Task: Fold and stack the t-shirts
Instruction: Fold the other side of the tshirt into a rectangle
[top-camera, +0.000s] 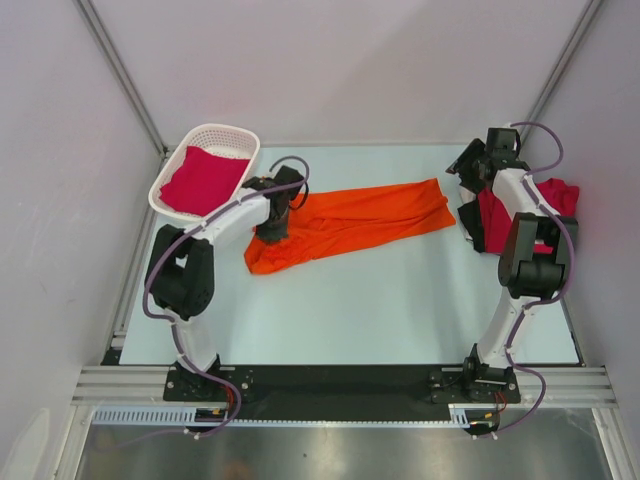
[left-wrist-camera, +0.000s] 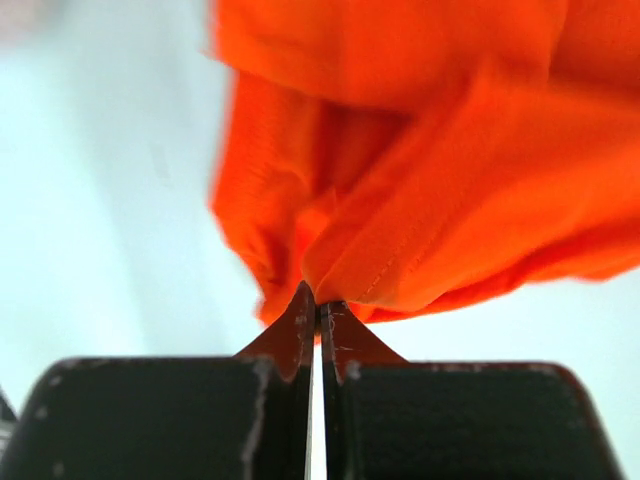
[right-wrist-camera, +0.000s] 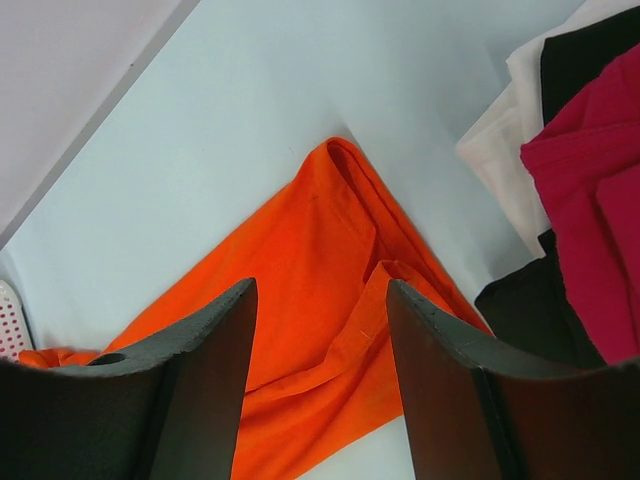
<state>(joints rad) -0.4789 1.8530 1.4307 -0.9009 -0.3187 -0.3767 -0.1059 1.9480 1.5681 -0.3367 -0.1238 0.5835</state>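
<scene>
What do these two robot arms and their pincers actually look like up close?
The left arm and right arm are both built of white tube-like links joined by chunky black joints. A looping purplish cable runs along each one. The left pincer and right pincer each end in two black wedge-shaped fingers, a little scuffed at the edges. No markings are legible.

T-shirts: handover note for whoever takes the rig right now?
Left gripper: shut on the orange shirt, left end.
Right gripper: open, empty, near its right end.
Red shirt in the basket; second red shirt far right with other cloth.
Done: nothing visibly folded; orange shirt lies long and rumpled.
Left: fold it, fold the reds, stack.
</scene>
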